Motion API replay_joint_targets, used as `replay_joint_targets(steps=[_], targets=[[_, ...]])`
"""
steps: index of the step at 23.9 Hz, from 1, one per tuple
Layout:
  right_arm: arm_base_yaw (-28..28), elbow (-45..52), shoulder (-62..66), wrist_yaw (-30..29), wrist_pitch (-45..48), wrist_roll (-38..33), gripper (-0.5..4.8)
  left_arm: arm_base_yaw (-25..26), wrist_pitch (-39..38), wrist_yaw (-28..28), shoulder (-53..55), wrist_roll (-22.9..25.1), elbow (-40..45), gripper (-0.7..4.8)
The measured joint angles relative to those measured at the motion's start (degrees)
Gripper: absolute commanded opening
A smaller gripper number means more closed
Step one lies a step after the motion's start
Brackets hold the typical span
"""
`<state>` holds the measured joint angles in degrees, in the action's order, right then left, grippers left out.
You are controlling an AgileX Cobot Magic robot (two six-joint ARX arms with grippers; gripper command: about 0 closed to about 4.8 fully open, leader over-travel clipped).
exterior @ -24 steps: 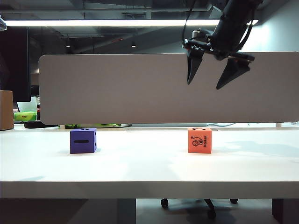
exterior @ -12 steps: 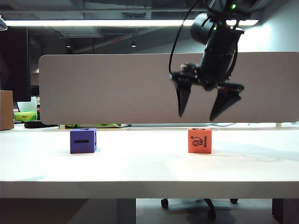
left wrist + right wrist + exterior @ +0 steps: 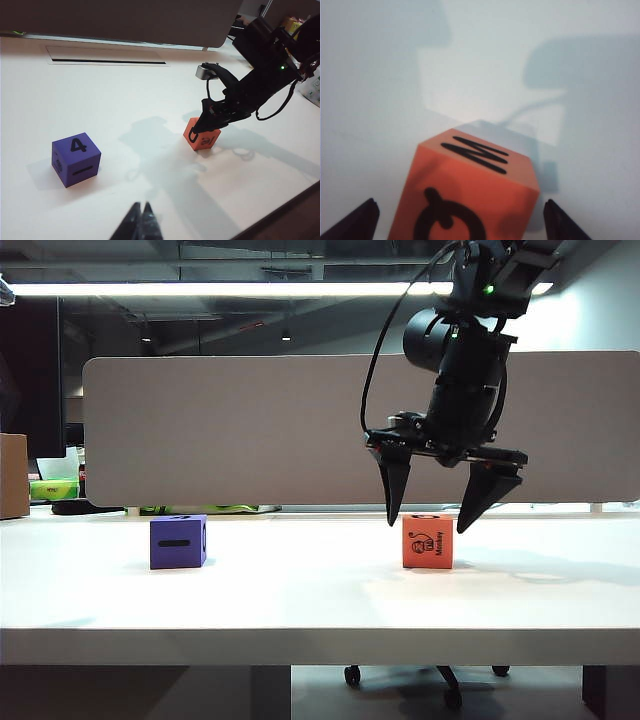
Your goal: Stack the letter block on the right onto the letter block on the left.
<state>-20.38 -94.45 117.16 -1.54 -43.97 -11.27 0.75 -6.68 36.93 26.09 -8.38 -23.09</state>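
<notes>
Two fingers of the right gripper point(image 3: 437, 527) stand spread wide, one to either side of the orange block point(image 3: 428, 541), with their tips at the level of the block's top edge. No contact is visible: in the right wrist view the fingertips point(image 3: 357, 220) sit well outside the block's side faces, and the block, marked with an M on one side, lies centred between them. The right gripper is therefore open and holds nothing.

The orange block rests flat on the white table point(image 3: 320, 610), right of centre. The purple block point(image 3: 178, 541), which carries a 4 on its top face in the left wrist view, rests flat on the same table, left of centre and well apart from the orange block. Its top face is bare.

The left gripper point(image 3: 141, 225) hangs over the near part of the table, its fingers pressed together and empty, clear of both blocks.

Task status, as judged from these views: no part of the stack is made. The approach to the right-hand block appears nearly complete, with the fingers aligned about it. Remaining steps: lower the fingers further down the block's sides, close on it, lift it, carry it left across the table, set it squarely on the purple block, and release.
</notes>
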Motion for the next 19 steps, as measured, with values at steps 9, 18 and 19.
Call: replay_joint_targets(steps=[9, 18, 19], targets=[[-0.26, -0.02, 0.26, -5.07, 2.99, -1.16, 1.75, 0.0, -0.02, 0.0, 0.0, 0.0, 0.0, -0.05], [-6.56, -12.02, 0.2, -7.52, 2.1, -1.09, 1.8, 0.04, 0.02, -6.16, -0.02, 0.0, 0.0, -0.05], [-7.72, -13.49, 0.2, -7.52, 2.67, -1.03, 1.8, 0.07, 0.02, -7.15, 0.0, 0.0, 0.0, -0.05]])
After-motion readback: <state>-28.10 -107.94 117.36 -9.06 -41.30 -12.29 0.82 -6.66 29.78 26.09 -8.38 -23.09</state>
